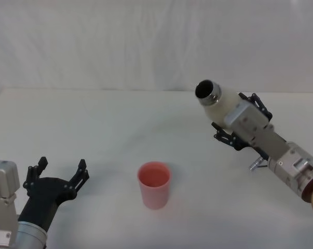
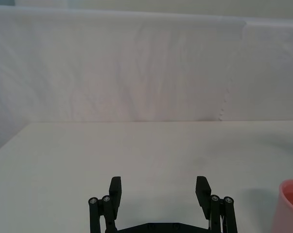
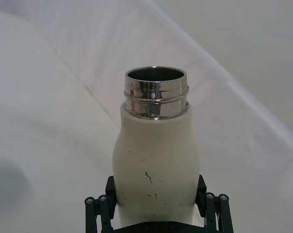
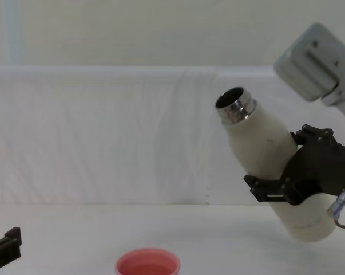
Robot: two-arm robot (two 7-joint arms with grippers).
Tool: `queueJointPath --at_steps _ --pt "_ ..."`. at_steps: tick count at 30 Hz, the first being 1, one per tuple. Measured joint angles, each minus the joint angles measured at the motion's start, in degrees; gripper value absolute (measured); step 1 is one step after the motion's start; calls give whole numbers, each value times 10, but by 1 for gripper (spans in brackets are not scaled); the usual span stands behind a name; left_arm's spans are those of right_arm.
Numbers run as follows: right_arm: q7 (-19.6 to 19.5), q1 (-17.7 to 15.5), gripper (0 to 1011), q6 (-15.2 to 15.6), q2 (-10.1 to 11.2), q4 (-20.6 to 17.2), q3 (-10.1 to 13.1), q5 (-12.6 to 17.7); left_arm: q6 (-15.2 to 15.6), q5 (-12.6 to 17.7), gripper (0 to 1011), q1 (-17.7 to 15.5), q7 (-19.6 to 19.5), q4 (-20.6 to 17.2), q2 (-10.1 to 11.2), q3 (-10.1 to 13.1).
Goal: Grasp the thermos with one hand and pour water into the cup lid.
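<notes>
The small round pink cup lid [image 1: 154,184] stands on the white table [image 1: 94,124], near its front middle. The tall cream-white steel-necked thermos [image 1: 218,102] hangs tilted above the table, to the right and farther back, well apart from it.

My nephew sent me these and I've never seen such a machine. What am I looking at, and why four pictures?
It is a two-armed robot, photographed at once by four cameras: on its head, its chest and each wrist. Each arm ends in a black two-fingered tool. The right tool is clamped round a cream thermos, lifted off the white table and tilted, its open steel neck leaning toward the robot's left. A pink cup lid stands on the table, lower and to the left. The left tool waits open, holding nothing.
</notes>
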Motion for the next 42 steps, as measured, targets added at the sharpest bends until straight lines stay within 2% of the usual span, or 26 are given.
queueJointPath --at_steps 4,6,7,8,17,29,42 --pt "7 3 956 1 -14 9 14 46 0 0 1001 0 0 0 0 0" --pt "13 5 956 3 -25 19 27 83 0 0 1001 0 0 0 0 0" --pt "13 5 956 3 -25 19 27 83 0 0 1001 0 0 0 0 0" --pt "16 6 956 4 -31 25 34 102 0 0 1001 0 0 0 0 0" --pt "26 27 956 5 -59 78 57 186 0 0 1001 0 0 0 0 0" --pt "34 67 956 -7 -88 155 64 261 0 0 1001 0 0 0 0 0" --pt "35 112 957 -21 -115 235 57 314 0 0 1001 0 0 0 0 0"
